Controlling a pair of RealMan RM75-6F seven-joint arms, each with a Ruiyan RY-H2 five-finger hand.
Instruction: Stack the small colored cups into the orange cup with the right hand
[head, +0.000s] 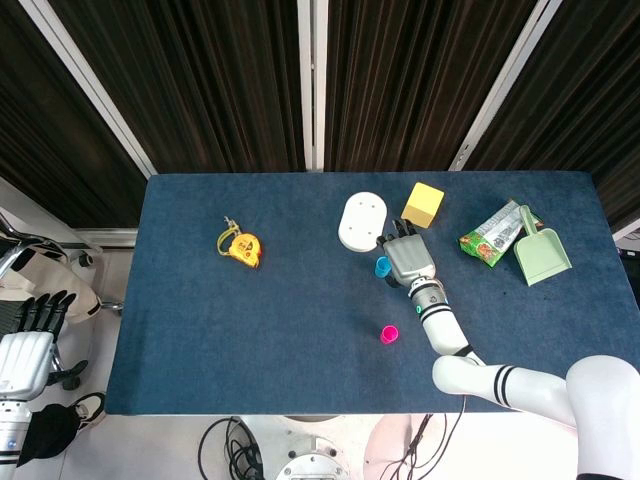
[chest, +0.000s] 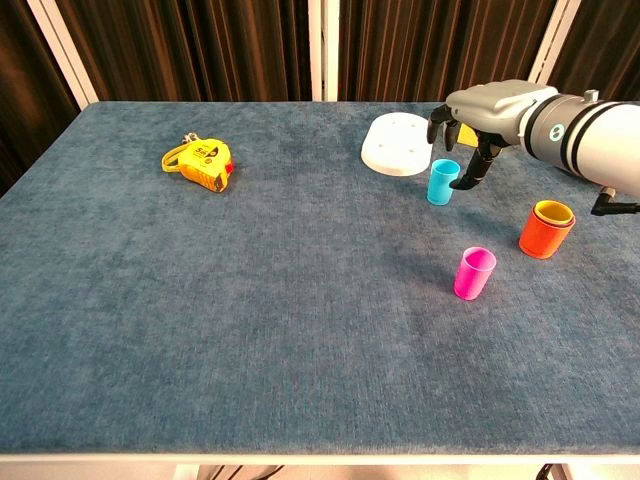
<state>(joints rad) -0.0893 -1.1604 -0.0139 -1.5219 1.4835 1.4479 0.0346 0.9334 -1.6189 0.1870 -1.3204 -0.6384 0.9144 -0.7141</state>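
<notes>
The orange cup (chest: 542, 236) stands at the right of the blue table (chest: 250, 330) with a yellow cup (chest: 552, 212) nested inside it; my right arm hides it in the head view. The blue cup (chest: 442, 182) (head: 383, 266) stands upright near the white oval lid. Closer to the front edge stands the pink cup (chest: 474, 273) (head: 389, 334). My right hand (chest: 485, 110) (head: 405, 258) hovers just above and right of the blue cup, fingers spread and curved downward, thumb close beside the cup, holding nothing. My left hand (head: 25, 350) hangs off the table at the lower left, fingers apart.
A white oval lid (chest: 400, 144) (head: 362, 220) lies behind the blue cup. A yellow block (head: 423, 203) sits behind my right hand. A green snack packet (head: 497, 234) and green scoop (head: 540, 250) lie at the far right. A yellow tape measure (chest: 203, 163) is at the left.
</notes>
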